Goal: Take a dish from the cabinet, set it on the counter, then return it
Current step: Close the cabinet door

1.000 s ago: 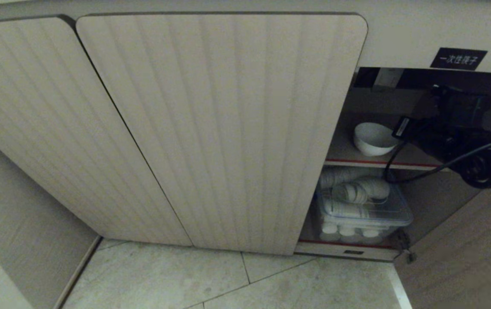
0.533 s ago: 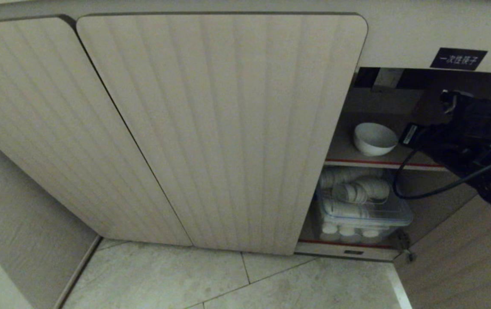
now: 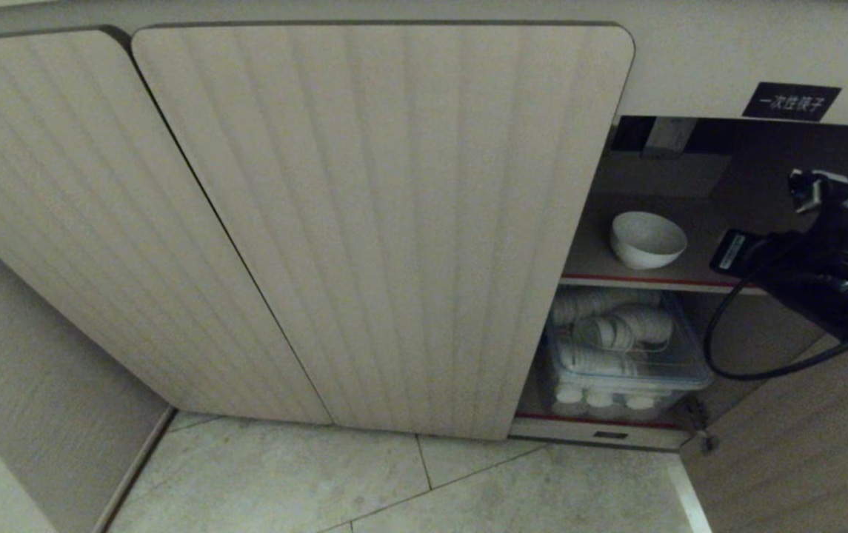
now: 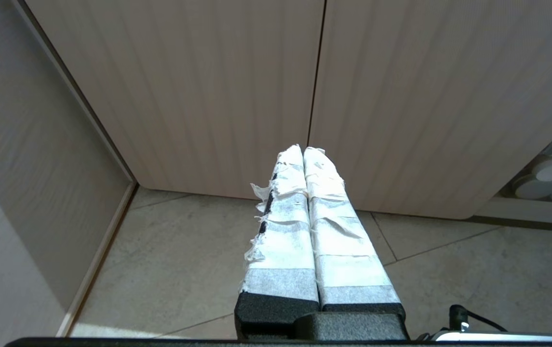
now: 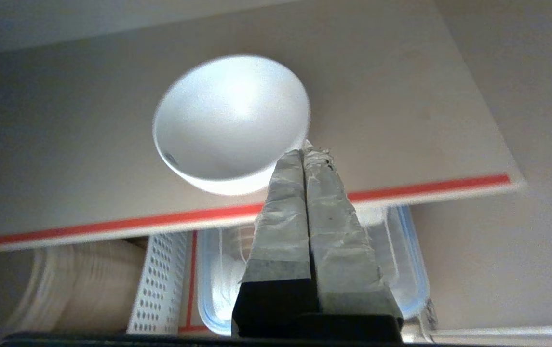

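Floor (image 3: 424, 481): you had pale tile nearest the camera, running up to the cabinet foot.
Left gripper (image 4: 303, 150): parked low over the floor, taped fingers (image 4: 285, 226) clenched together, holding nothing, pointed at the seam between the two closed doors (image 4: 319, 72).
Right gripper (image 5: 304, 153): clenched and empty — your right wrist view showed the tips just in front of the bowl's near side; I could not tell whether they touched it.
Right arm (image 3: 823, 274): sat at the right edge of your head view, in front of the open compartment, with a black cable (image 3: 735, 355) looping below it.
Cabinet (image 3: 394, 222): two ribbed doors shut on the left, right compartment open.
Clear tub (image 3: 638, 370): lower compartment, packed with stacked white cups (image 3: 620, 333).
Shelf (image 3: 653, 280): red-edged, directly above the tub.
Dish (image 3: 648, 238): white bowl, upright on that shelf near its front edge — well inside the cabinet, to the left of the arm.
Label (image 3: 792, 101): black with white characters, on the panel above the opening.
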Controlling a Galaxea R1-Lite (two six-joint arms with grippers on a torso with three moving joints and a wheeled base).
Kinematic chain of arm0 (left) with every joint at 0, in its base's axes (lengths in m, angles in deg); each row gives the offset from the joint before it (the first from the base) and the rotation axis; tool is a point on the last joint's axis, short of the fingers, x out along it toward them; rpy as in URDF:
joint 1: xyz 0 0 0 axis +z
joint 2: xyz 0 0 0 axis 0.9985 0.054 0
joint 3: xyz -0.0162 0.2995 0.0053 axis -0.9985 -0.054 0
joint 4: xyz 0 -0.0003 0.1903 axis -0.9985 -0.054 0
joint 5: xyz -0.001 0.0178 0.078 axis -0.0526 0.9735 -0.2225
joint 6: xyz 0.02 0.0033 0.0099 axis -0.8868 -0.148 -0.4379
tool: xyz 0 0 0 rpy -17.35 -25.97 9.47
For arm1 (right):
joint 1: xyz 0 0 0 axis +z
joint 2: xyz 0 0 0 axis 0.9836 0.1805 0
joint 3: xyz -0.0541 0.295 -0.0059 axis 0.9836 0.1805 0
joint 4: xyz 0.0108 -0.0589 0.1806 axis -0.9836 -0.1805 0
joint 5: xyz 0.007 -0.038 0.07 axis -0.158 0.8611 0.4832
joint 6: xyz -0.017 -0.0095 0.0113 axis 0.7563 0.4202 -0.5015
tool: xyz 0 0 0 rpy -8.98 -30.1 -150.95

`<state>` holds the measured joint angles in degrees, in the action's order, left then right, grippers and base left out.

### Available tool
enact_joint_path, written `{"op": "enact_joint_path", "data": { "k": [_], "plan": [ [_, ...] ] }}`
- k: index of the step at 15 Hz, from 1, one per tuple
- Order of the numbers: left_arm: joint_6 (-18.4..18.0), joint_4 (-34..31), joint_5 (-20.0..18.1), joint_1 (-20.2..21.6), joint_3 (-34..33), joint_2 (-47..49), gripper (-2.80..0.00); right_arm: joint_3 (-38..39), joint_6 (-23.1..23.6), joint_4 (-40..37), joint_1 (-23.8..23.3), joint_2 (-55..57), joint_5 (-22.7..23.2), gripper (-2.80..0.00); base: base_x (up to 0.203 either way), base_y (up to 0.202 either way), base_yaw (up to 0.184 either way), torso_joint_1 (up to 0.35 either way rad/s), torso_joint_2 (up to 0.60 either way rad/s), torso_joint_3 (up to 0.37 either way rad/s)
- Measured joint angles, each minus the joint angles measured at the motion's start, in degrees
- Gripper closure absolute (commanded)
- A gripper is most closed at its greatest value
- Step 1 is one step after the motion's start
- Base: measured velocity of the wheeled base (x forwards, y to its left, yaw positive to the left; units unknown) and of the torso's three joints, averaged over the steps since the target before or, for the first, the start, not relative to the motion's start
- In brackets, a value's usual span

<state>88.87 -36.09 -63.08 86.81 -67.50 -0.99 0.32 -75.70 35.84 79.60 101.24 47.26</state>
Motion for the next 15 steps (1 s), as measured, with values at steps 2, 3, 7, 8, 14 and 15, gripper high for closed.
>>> {"op": "enact_joint_path", "data": {
  "k": [2,3,7,8,14,15],
  "plan": [
    [0.01,-0.01,-0.01,-0.01,0.00,0.00,0.00,2.16,0.00,-0.03,-0.13,-1.23,0.04,0.00,0.000,0.000,0.000,0.000,0.00,0.000],
    [0.01,-0.01,0.01,-0.01,0.00,0.00,0.00,3.41,0.01,-0.01,-0.13,-1.83,0.05,0.00,0.000,0.000,0.000,0.000,0.00,0.000],
    [0.00,0.01,0.01,0.02,0.00,0.00,0.00,7.71,0.00,0.26,-0.48,-4.62,2.77,0.00,0.000,0.000,0.000,0.000,0.00,0.000],
    [0.01,0.01,0.01,0.02,0.00,0.00,0.00,8.57,0.00,0.16,-0.84,-5.39,2.93,0.00,0.000,0.000,0.000,0.000,0.00,0.000],
    [0.01,0.01,0.04,-0.01,0.00,0.00,0.00,13.94,0.00,-3.57,-3.00,-11.45,6.99,0.00,0.000,0.000,0.000,0.000,0.00,0.000],
    [0.01,-0.01,0.04,-0.01,0.00,0.00,0.00,14.86,0.00,-4.22,-3.16,-12.47,7.20,0.00,0.000,0.000,0.000,0.000,0.00,0.000]
  ]
}}
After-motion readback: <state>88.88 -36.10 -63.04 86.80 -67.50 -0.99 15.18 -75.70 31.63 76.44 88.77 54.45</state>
